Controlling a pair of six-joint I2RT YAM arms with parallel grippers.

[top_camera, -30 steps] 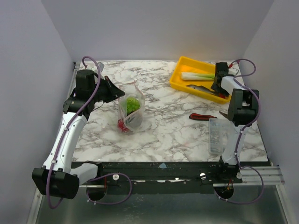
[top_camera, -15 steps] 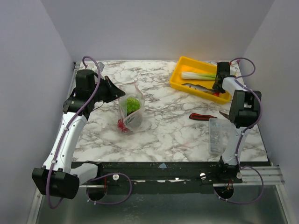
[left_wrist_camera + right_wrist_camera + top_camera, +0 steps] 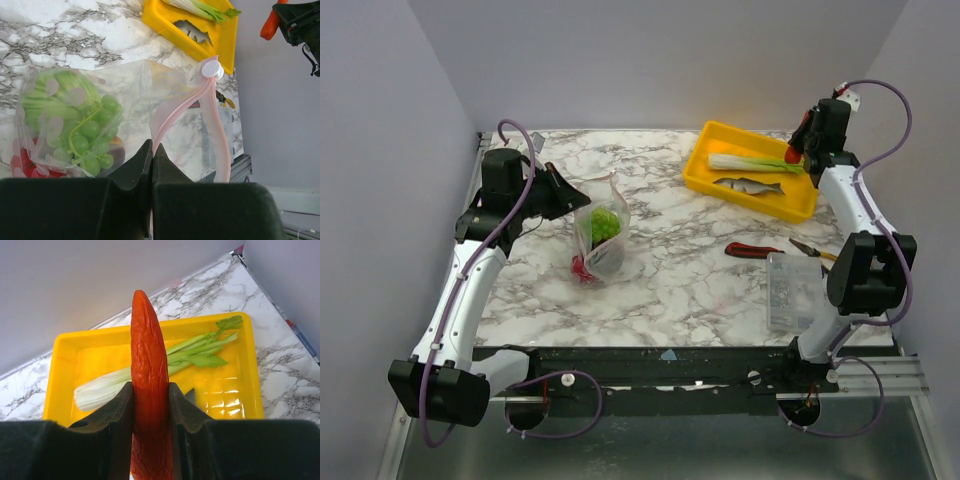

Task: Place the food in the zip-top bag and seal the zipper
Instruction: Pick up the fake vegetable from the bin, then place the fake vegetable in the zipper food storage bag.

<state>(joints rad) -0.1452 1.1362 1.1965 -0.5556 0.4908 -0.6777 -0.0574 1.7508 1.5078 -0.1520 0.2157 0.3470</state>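
No legible text, labels, brand marks or numbers in any of the three views. The only marking noted is a pattern of pale round dots printed on the zip-top bag (image 3: 150, 85); it carries no lettering.

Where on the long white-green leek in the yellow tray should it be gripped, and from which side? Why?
Probably grip the leek at its thick pale end, coming from above and closing across its width. It lies flat in the yellow tray; the leafy end is thin, and the fish lies clear beside it.
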